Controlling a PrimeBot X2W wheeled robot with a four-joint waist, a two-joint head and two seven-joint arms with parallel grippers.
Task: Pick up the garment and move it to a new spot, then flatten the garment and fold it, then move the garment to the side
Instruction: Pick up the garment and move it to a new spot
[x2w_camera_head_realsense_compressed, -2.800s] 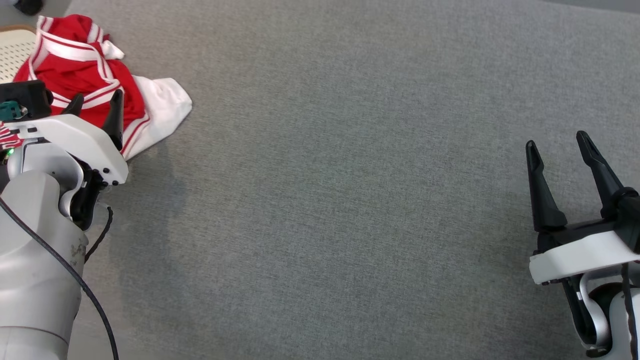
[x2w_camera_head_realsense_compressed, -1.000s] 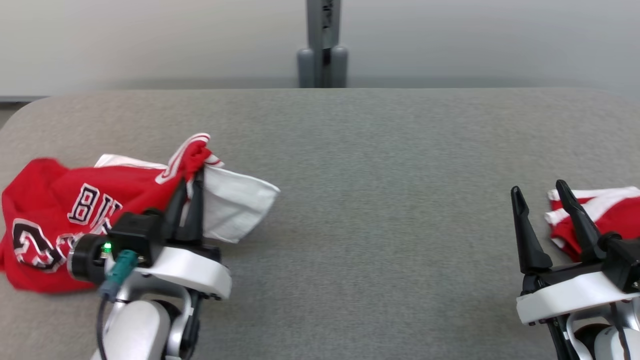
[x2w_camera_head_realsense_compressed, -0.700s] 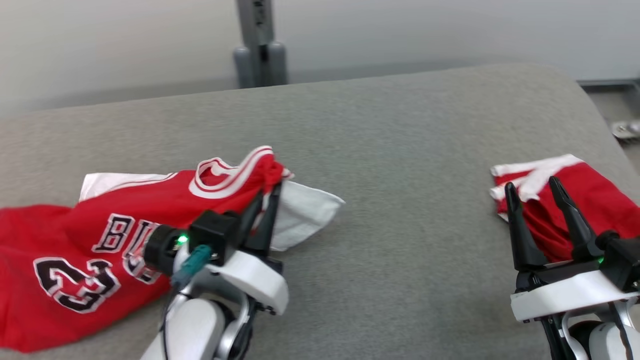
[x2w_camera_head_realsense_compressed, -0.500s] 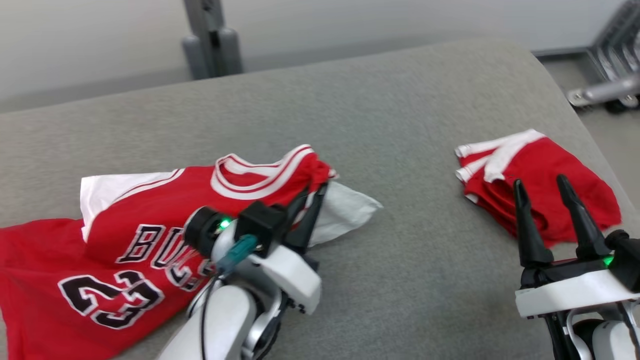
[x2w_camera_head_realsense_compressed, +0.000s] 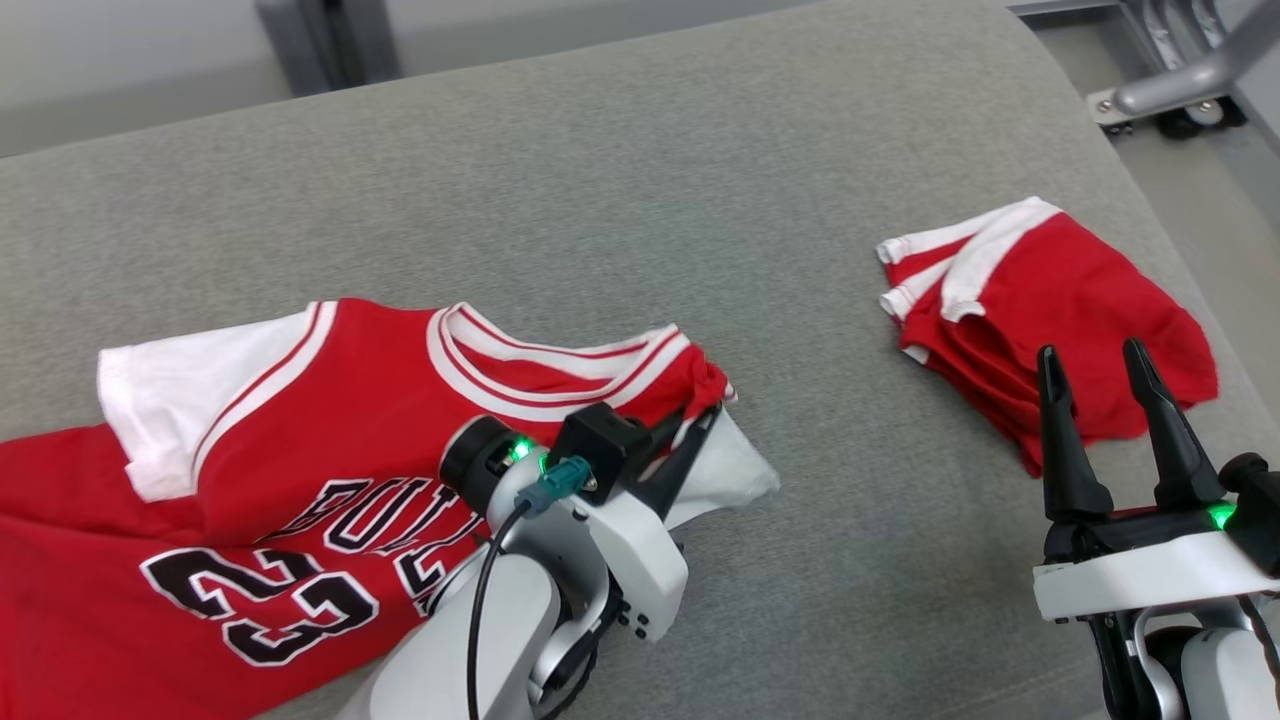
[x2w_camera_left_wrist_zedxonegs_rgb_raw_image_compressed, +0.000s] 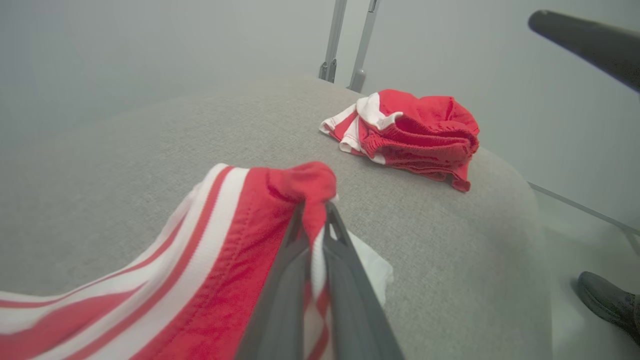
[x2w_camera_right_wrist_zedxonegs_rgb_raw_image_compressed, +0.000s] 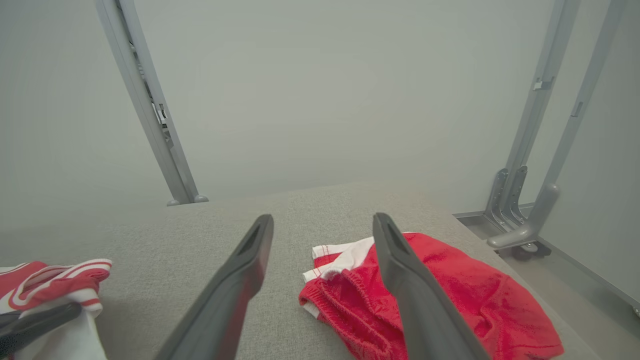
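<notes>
Head view showed the left hand (x2w_camera_head_realsense_compressed: 693, 424) pinching the jersey (x2w_camera_head_realsense_compressed: 330, 420) at its shoulder on the surface (x2w_camera_head_realsense_compressed: 600, 180), the right hand (x2w_camera_head_realsense_compressed: 1090, 350) spread near the shorts (x2w_camera_head_realsense_compressed: 1050, 280)

Grey fabric table (x2w_camera_head_realsense_compressed: 650, 180) bears a red jersey (x2w_camera_head_realsense_compressed: 300, 400) and folded red shorts (x2w_camera_head_realsense_compressed: 1060, 300).

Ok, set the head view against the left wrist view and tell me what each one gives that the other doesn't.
Head view: the jersey lies spread enough to read its black 23 and lettering, with its white sleeve out flat; the right claw is open near the folded red garment.
Left wrist view: a close look at the left claw shut on the jersey's red shoulder fabric, plus a person's dark shoe on the floor.
Both: the jersey, the folded red garment and the grey table.
</notes>
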